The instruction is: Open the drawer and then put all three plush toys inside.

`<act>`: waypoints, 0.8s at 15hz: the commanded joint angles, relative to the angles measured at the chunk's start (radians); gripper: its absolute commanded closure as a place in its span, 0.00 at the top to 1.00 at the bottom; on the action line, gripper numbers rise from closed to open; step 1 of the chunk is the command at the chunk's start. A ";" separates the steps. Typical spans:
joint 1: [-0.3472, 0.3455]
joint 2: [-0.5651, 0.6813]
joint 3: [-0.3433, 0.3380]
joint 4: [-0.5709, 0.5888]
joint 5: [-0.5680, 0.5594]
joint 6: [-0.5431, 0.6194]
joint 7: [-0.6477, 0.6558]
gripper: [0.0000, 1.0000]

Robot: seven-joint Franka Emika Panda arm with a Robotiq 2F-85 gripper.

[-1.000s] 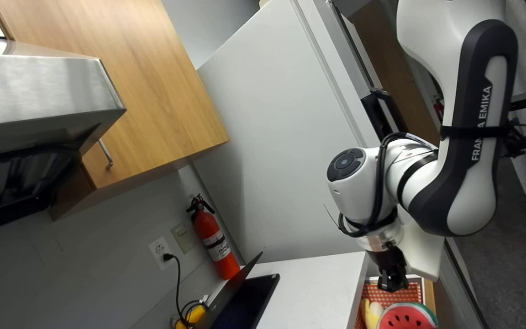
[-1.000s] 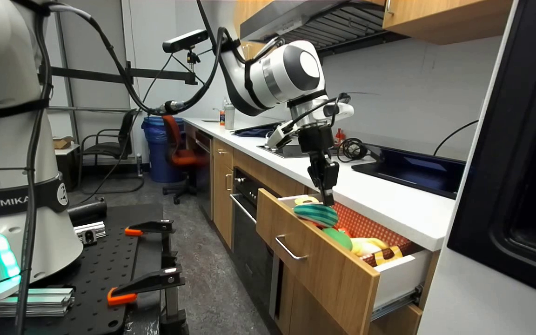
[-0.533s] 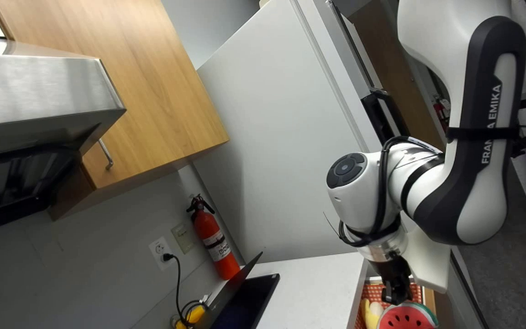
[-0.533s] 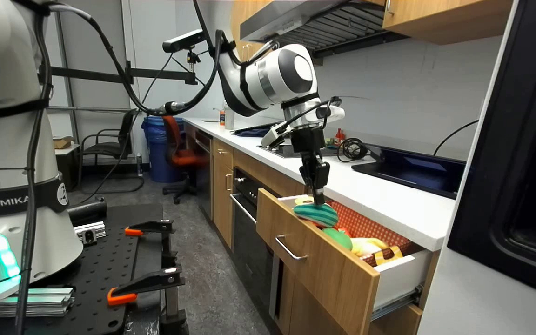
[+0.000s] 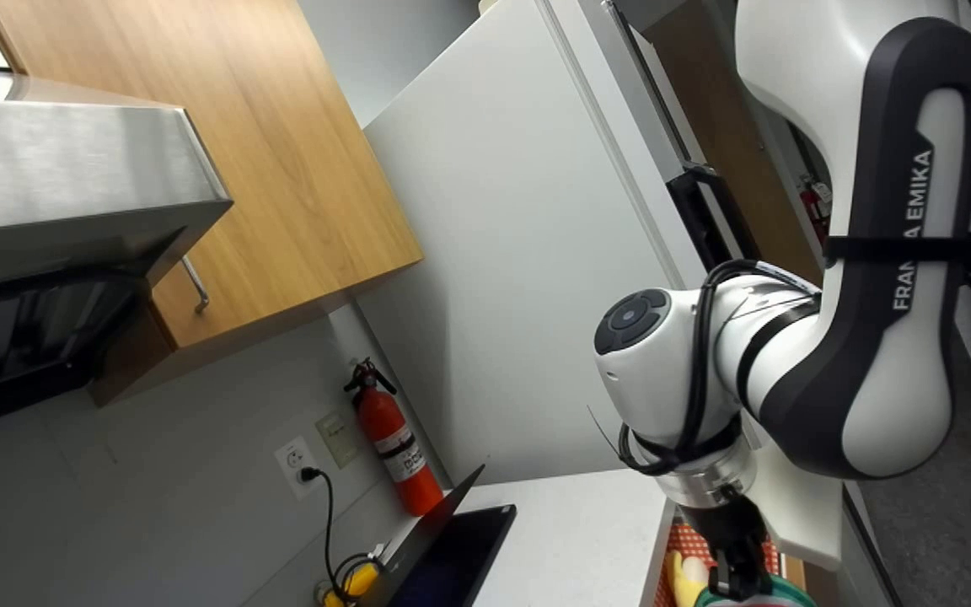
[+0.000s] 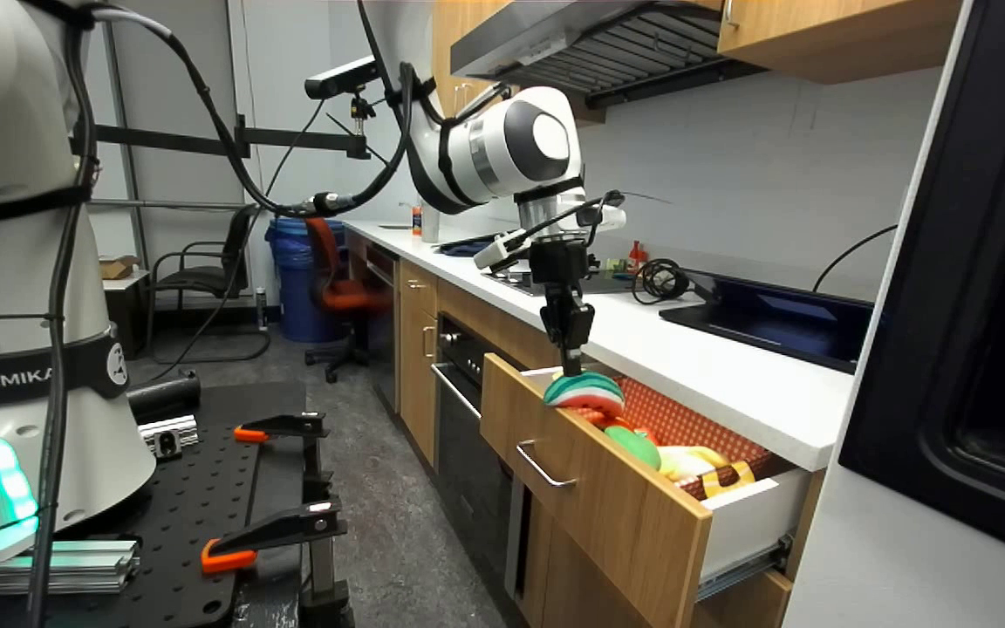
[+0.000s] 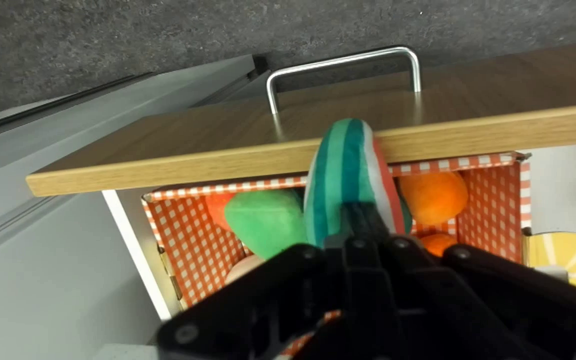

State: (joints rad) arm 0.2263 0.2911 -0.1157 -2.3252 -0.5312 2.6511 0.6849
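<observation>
The drawer (image 6: 590, 497) is pulled open under the white counter. A watermelon-slice plush (image 6: 585, 392) with striped green rind and red face stands tilted against the drawer's front rim (image 7: 208, 164). My gripper (image 7: 363, 212) points down from above, its fingers together, tips pressed against the rind; it also shows in both exterior views (image 6: 570, 371) (image 5: 738, 588). In the wrist view a green toy (image 7: 263, 220) and part of a red toy (image 7: 218, 205) lie left of the watermelon. An orange toy (image 7: 433, 197) lies right of it. The gripper hides part of the contents.
A red-checkered box (image 7: 493, 205) lines part of the drawer. A lemon-slice piece (image 7: 568, 257) lies beside it. A metal handle (image 7: 343, 62) sits on the drawer front. The counter (image 6: 729, 375) overhangs the drawer's back and carries a dark tray (image 6: 782, 318).
My gripper has come down and moved sideways along the drawer onto the watermelon plush. The plush has tipped, its red face turning away from facing up and its rind now uppermost.
</observation>
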 commanded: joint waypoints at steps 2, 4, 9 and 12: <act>-0.007 -0.005 0.034 0.024 0.057 0.008 -0.070 0.00; -0.004 0.006 0.051 0.054 0.076 0.014 -0.089 0.00; 0.020 0.025 0.070 0.131 0.058 0.027 -0.106 0.00; 0.033 0.025 0.058 0.143 0.030 0.030 -0.108 0.00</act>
State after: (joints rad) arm 0.2477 0.3036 -0.0432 -2.2024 -0.4836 2.6588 0.5963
